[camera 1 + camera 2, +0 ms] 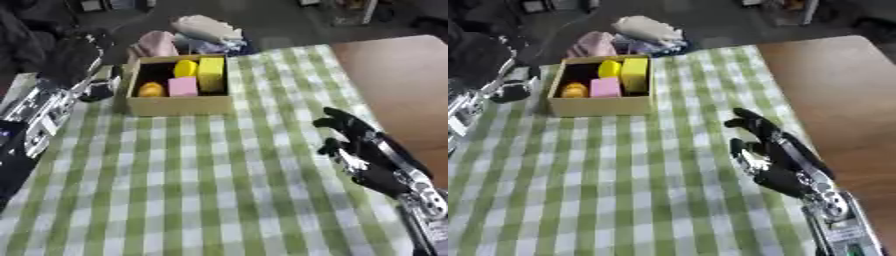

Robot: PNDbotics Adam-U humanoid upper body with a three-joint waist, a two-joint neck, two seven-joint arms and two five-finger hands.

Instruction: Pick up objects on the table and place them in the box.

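Green checked tablecloth [192, 190] bare of loose items, box [179, 106] at far left holding yellow, pink [182, 86] and orange blocks, right hand [363, 150] spread and empty, left hand [103, 87] by box unreadable: risk of nudging the box.

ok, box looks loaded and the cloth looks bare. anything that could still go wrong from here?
1. The left robot hand sits close against the box left wall; moving away could nudge it.
2. The right robot hand hovers open over the checked tablecloth; a low sweep might snag and drag it.
3. The yellow block stands tall in the box and could topple if jolted.
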